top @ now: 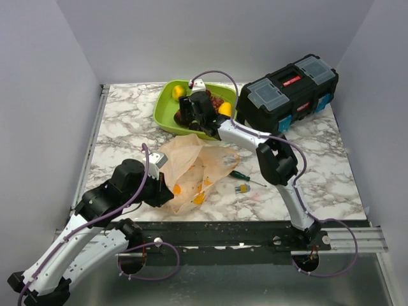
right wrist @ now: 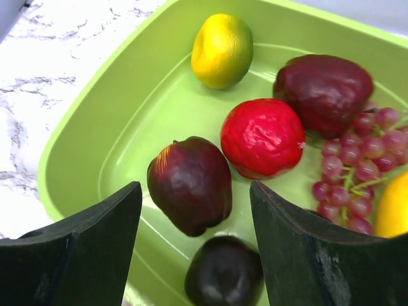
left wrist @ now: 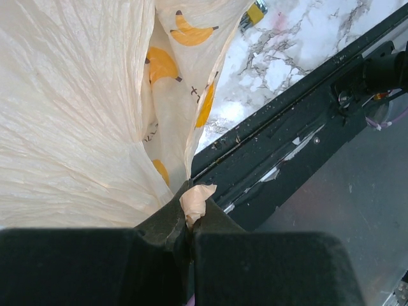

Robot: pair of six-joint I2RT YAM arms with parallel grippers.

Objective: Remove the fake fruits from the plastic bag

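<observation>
Largely done: your fruits (right wrist: 261,137) sit in the tray (right wrist: 127,115); right gripper (right wrist: 196,204) gapes empty above, left gripper (left wrist: 189,223) pinches the bag (left wrist: 76,115), contents unseen.

A robotics lab test cell is indicated: a marble-patterned table (top: 127,121) is boxed in by plain pale panels (top: 38,95), a left arm (top: 76,248) and right arm (top: 277,164) trailing purple cables (top: 147,169) are bolted to a metal rail (top: 357,237), and fake fruits (right wrist: 262,137) are laid in a lime-green tray (right wrist: 83,146).
</observation>
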